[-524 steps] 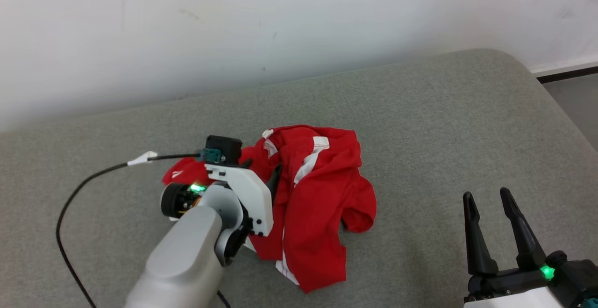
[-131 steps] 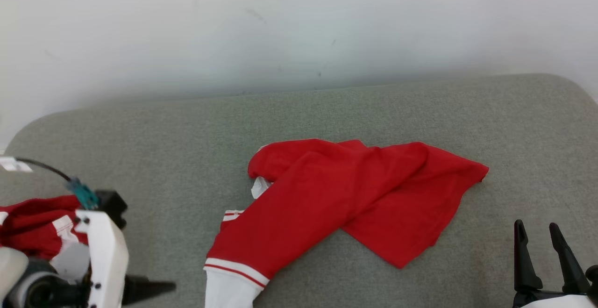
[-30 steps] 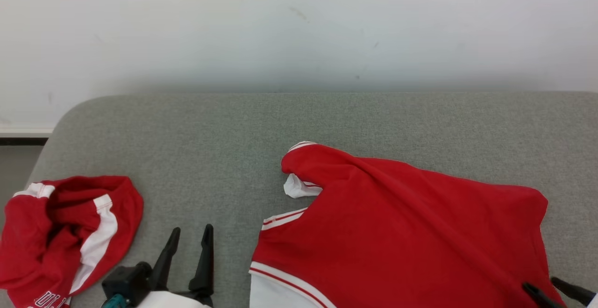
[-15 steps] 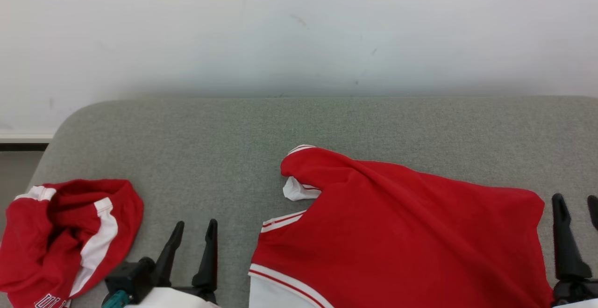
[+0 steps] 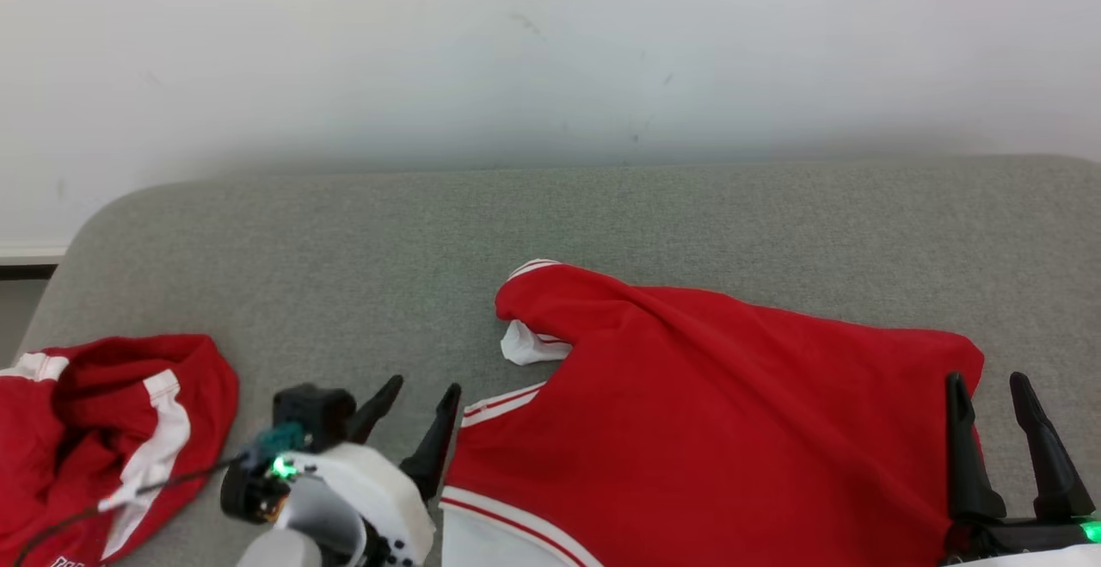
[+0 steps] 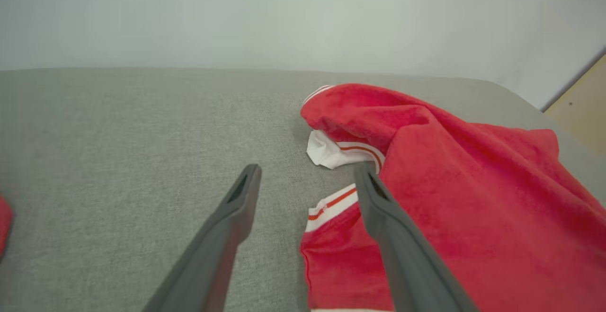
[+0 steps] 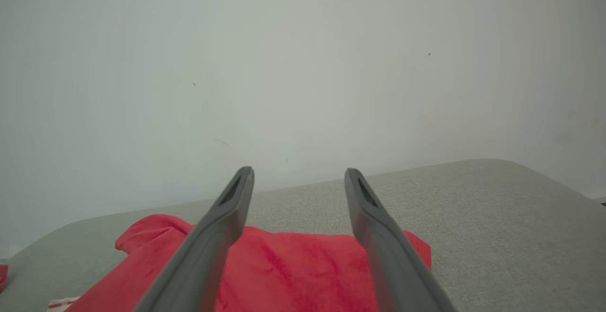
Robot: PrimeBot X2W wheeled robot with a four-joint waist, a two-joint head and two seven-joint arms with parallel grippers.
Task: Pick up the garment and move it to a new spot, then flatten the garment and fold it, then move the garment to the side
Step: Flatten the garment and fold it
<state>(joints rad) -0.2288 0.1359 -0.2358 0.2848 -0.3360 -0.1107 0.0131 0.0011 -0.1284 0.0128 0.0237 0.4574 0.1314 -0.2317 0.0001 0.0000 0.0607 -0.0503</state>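
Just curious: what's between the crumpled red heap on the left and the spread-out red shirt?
The robot's left fingers, spread open, close beside the shirt; otherwise bare grey cushion. The head view shows it.

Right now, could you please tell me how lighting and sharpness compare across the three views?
Head view: soft even light, no glare, the spread garment crisp, a dim shadow band low on the wall. Left wrist view: the left pincer looks soft close to the lens, and the garment's red washes pinkish. Right wrist view: hazy, low contrast, the right pincer blurred.
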